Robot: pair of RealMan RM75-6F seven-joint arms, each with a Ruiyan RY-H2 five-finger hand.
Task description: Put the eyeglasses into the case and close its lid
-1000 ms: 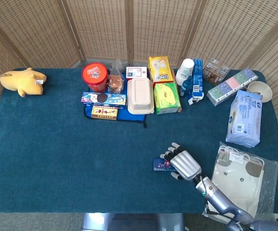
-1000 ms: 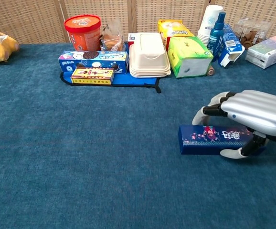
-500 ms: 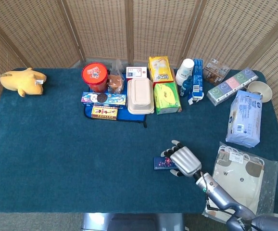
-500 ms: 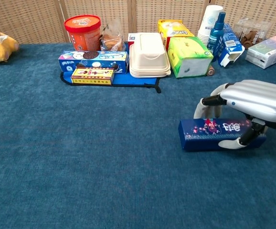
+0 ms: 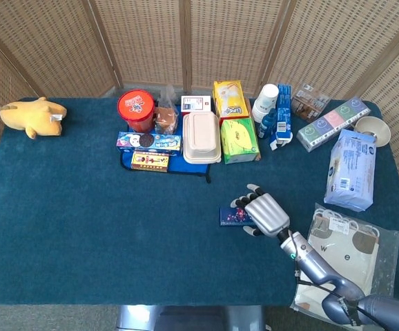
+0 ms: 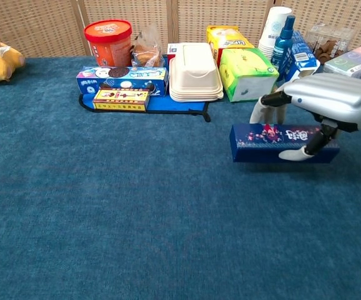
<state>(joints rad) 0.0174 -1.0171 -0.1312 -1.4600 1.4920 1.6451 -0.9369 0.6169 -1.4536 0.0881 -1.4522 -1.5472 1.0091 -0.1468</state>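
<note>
Above the blue table [image 6: 105, 219], the right hand [image 6: 330, 100] grips the case [image 6: 274, 142], lid closed.

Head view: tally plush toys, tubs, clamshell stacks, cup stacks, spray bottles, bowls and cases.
Plush toy: 1
Tub: 1
Clamshell stack: 1
Cup stack: 1
Spray bottle: 1
Bowl: 1
Case: 1, held by right hand
Total: 7

The right hand [image 5: 267, 214] has a ribbed silver back, black and white fingers [image 6: 291, 154] and a grey metallic forearm [image 5: 317, 271].
</note>
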